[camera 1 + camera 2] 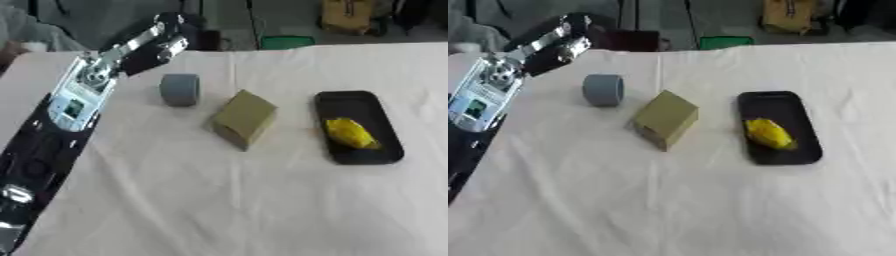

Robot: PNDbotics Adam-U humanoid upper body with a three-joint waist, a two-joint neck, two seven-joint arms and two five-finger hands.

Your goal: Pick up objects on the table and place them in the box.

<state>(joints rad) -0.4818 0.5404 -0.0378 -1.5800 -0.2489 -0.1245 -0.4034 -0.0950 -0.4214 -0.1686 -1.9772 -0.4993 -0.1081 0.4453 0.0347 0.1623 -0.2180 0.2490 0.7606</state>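
Note:
A grey cylinder (179, 89) lies on the white cloth at the back left. To its right, a tan block (243, 119) stands near the middle, turned corner-on. Further right, a shallow black box (352, 101) holds a yellow crumpled object (350, 132). My left arm rises from the lower left corner, and my left hand (164, 42) hangs at the table's far edge, just behind and left of the grey cylinder and apart from it. Its fingers look relaxed and hold nothing. My right hand shows in neither view.
The white cloth (227, 200) covers the whole table; its front half is bare. Beyond the far edge are a green thing (287, 42), a yellow-brown bag (346, 15) and dark floor.

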